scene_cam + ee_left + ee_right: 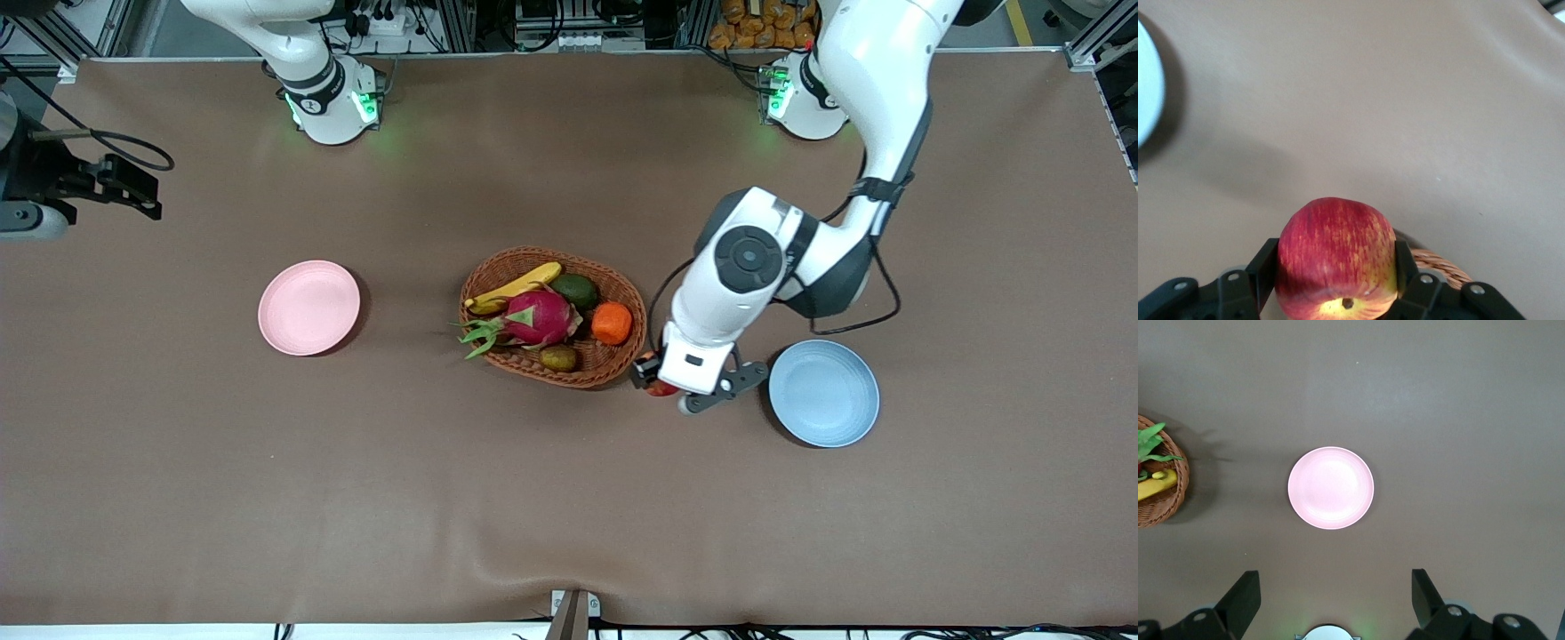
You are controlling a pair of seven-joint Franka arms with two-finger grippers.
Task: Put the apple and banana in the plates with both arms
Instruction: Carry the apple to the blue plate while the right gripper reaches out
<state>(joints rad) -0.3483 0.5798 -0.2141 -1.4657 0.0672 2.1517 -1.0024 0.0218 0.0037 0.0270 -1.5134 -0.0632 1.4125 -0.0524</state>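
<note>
Two arms, split roles. Your left gripper [1338, 293] clamps the apple [1336, 259] above bare worktop [267, 498], between the basket [622, 286] and blue plate [824, 392]. Right gripper [1335, 600] waits wide above the pink plate [1331, 487]; banana [516, 288] lies in the basket.

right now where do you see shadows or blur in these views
Left wrist view: the apple is sharp, the blue plate at the edge soft, casting a dark shadow. Right wrist view: the pink plate is evenly lit; the basket throws a faint shadow.
</note>
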